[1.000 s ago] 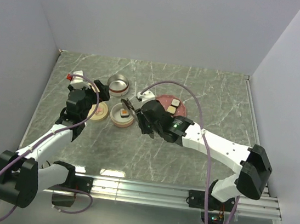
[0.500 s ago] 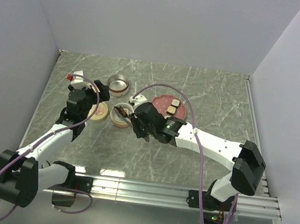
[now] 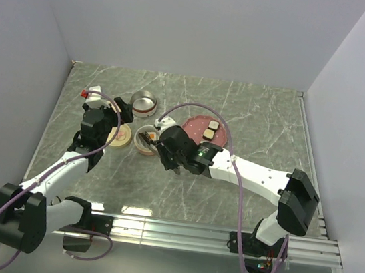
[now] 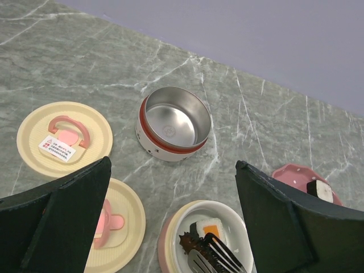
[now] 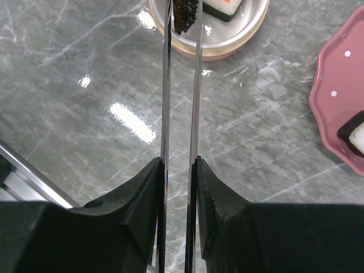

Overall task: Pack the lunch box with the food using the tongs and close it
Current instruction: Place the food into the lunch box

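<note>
Right gripper (image 5: 179,170) shifted left, jaws squeezing tongs (image 5: 165,85) so dark piece (image 5: 183,16) stayed pinched over bowl (image 5: 227,50). Left gripper (image 4: 173,187) waited, jaws wide open.

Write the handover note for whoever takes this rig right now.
The left claw is open and empty.
The right claw is shut on the tongs, with the dark brown piece between their tips at the cream bowl.
Done: the orange-topped piece lies in that bowl.
To do: two pieces wait on the pink plate. The steel container is empty. The lids are off, so nothing is closed.
</note>
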`<state>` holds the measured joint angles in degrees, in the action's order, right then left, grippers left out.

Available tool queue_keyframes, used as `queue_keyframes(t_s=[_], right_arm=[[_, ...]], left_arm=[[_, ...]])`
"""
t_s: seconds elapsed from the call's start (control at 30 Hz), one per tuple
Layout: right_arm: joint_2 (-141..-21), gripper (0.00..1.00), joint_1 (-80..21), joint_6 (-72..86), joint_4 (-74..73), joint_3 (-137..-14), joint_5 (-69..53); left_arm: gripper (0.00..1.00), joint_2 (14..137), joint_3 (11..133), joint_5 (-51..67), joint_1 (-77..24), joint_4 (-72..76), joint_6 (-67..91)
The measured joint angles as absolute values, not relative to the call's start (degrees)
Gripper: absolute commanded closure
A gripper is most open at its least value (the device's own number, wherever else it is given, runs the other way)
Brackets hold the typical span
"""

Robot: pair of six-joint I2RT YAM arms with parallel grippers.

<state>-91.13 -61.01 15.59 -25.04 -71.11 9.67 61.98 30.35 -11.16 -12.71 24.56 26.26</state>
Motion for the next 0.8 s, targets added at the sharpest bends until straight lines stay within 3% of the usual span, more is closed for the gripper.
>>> queue_keyframes(t_s=[0.2, 0.33, 0.43, 0.8], right_arm=[[-91.13, 0.69, -61.06, 15.81, -25.45, -71.16, 10.02], [-91.13, 0.53, -61.17, 15.88, -25.43, -71.16, 10.02], [-91.13, 0.46, -61.21, 15.66, -25.39, -71.16, 10.04], [-91.11, 0.43, -61.25, 15.53, -25.1, -71.16, 10.68]], left_arm=[[0.02, 61.98, 30.35, -10.81, -12.71, 24.56, 26.26], [0.02, 61.98, 30.35, -10.72, -12.67, 24.56, 26.26], [0.02, 61.98, 30.35, -10.7, -12.67, 24.56, 26.28], [0.02, 61.98, 30.35, -10.37, -12.67, 24.53, 26.28]])
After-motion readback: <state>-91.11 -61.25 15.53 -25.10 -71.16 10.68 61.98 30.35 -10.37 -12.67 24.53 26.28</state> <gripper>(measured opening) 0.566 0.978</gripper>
